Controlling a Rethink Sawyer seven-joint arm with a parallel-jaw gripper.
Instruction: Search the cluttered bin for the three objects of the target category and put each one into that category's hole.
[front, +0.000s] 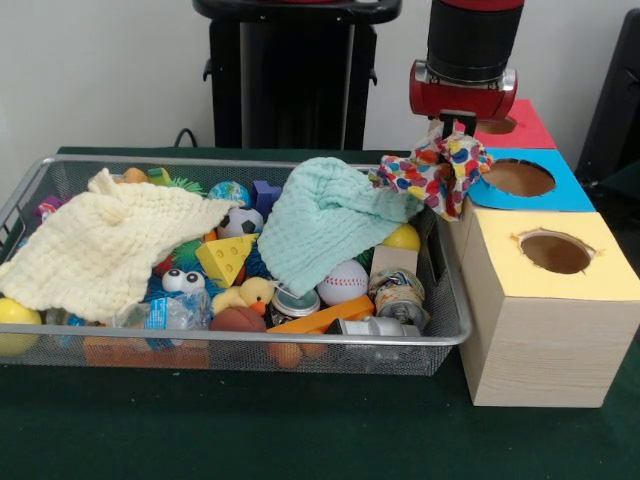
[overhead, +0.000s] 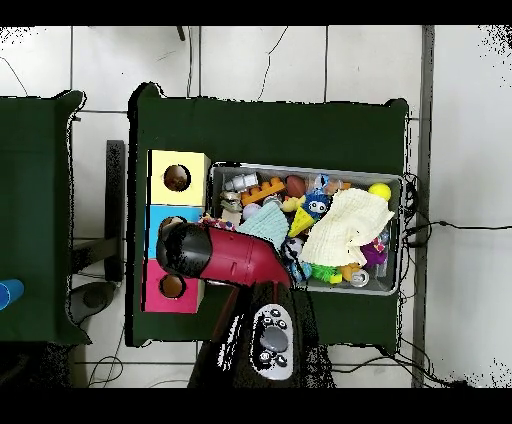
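At far left in the front view, a cream cloth (front: 95, 245) draped over toys in the wire bin (front: 250, 342). Next along, a cheese wedge (front: 224, 258), a soccer ball (front: 240, 221) and a rubber duck (front: 252, 294) among the clutter. Then a mint cloth (front: 330, 220) spread across the middle, its right edge lapping toward the bin's rim, a baseball (front: 343, 282) just below it. Further right, a spotted cloth (front: 435, 170) hanging bunched from the gripper (front: 458, 127), fingers pinched narrow on its top fold, tail dangling at the bin's right rim, just beside the blue hole (front: 518, 177). Rightmost, three boxes in a row: red hole (front: 497, 126) farthest, blue between, yellow hole (front: 555, 251) nearest.

Step in hand, by the look of it: carrying one cloth from bin to hole, with cloths apparently the target category and two left lying in the bin. Which hole belongs to cloths not shown. Next move likely calls for centring over the chosen hole, lowering until the trailing fabric clears the edge, then releasing. Risk: loose tail catching on the rim.
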